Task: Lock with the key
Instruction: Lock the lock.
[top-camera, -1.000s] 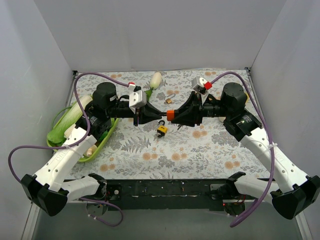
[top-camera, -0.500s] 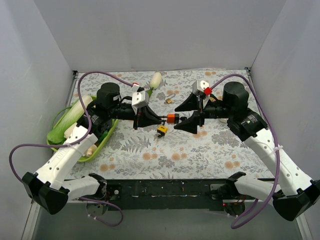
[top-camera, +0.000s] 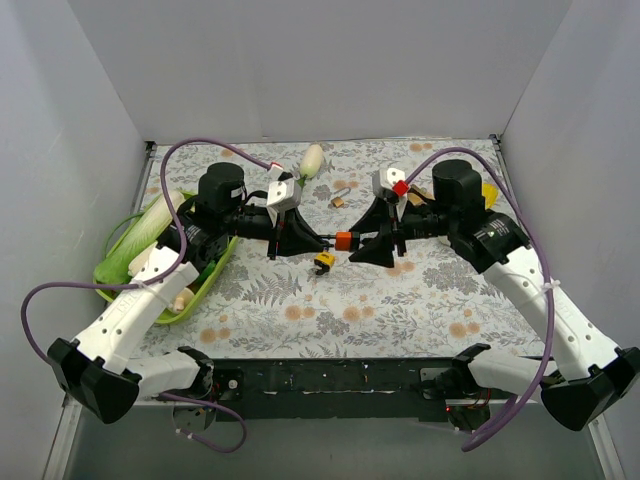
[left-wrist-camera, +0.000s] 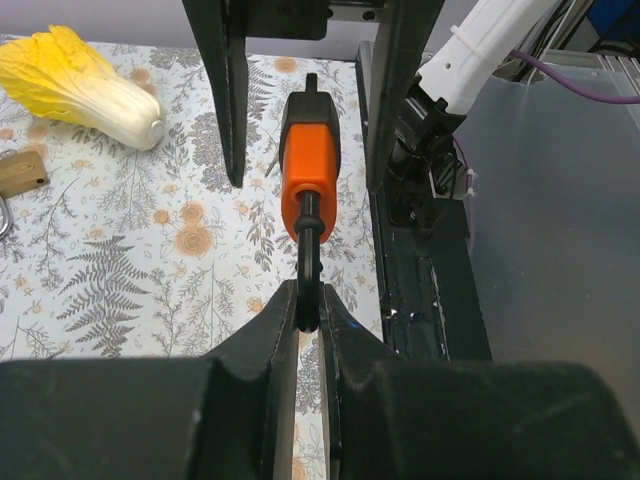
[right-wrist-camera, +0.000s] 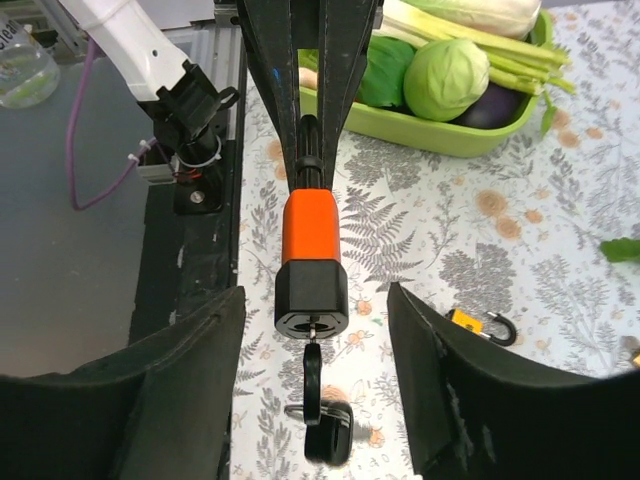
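An orange and black padlock (top-camera: 343, 239) hangs in the air between the two arms. My left gripper (left-wrist-camera: 310, 305) is shut on its black shackle (left-wrist-camera: 310, 260); the orange body (left-wrist-camera: 309, 160) points away from it. A black key (right-wrist-camera: 312, 375) sits in the keyhole at the lock's black end (right-wrist-camera: 311, 298), with a second key (right-wrist-camera: 329, 432) dangling from its ring. My right gripper (right-wrist-camera: 312, 375) is open, its fingers (right-wrist-camera: 190, 350) wide on either side of the key, touching nothing. In the top view it (top-camera: 378, 235) faces the left gripper (top-camera: 318, 240).
A yellow padlock (top-camera: 324, 260) with an open shackle lies on the floral mat under the orange lock; it also shows in the right wrist view (right-wrist-camera: 480, 325). A green tray (top-camera: 205, 283) of vegetables is at the left. A brass lock (top-camera: 340, 200) and a white radish (top-camera: 311, 160) lie behind.
My right gripper was closed round the lock's key end, then opened wide and let go. The left arm has kept the orange lock in nearly the same place.
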